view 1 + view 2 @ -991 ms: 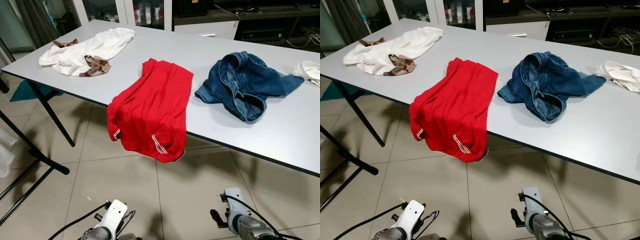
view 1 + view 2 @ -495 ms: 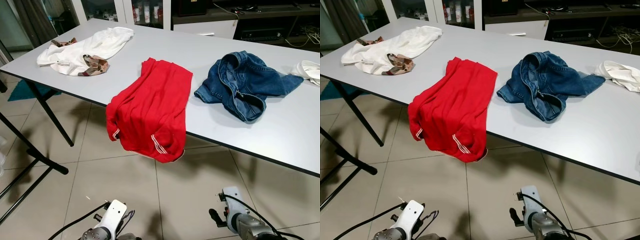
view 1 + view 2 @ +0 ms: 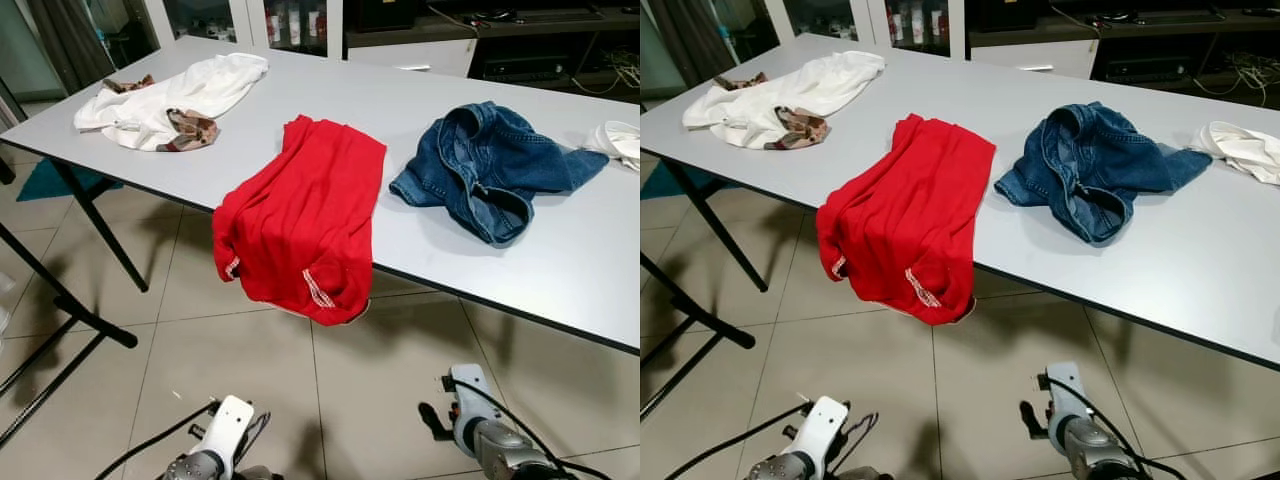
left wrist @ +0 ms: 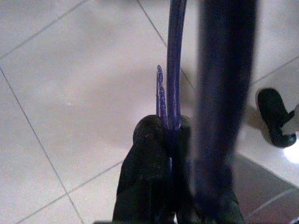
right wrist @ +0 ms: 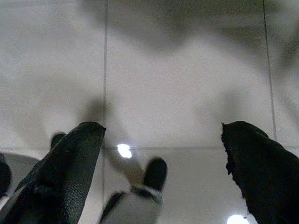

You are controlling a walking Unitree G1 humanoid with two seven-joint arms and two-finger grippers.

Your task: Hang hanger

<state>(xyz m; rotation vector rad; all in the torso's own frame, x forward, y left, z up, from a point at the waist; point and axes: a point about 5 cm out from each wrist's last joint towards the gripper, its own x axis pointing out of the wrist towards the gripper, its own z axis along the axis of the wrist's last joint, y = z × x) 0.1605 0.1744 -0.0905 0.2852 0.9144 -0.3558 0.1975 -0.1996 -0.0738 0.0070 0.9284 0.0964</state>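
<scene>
Worktop (image 3: 300,90) carries a white garment (image 3: 170,98), a red shirt (image 3: 305,215) draped over its near edge, and blue jeans (image 3: 490,165), all unmoved since a second ago. In the left wrist view, the left tool (image 4: 163,135) stays clamped on a purple hanger (image 4: 174,60) above floor tiles. In the right wrist view, the right tool (image 5: 161,140) hangs wide open, empty.

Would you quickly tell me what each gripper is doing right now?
Left gripper: shut on a thin purple hanger.
Right gripper: open, holding nothing.
</scene>
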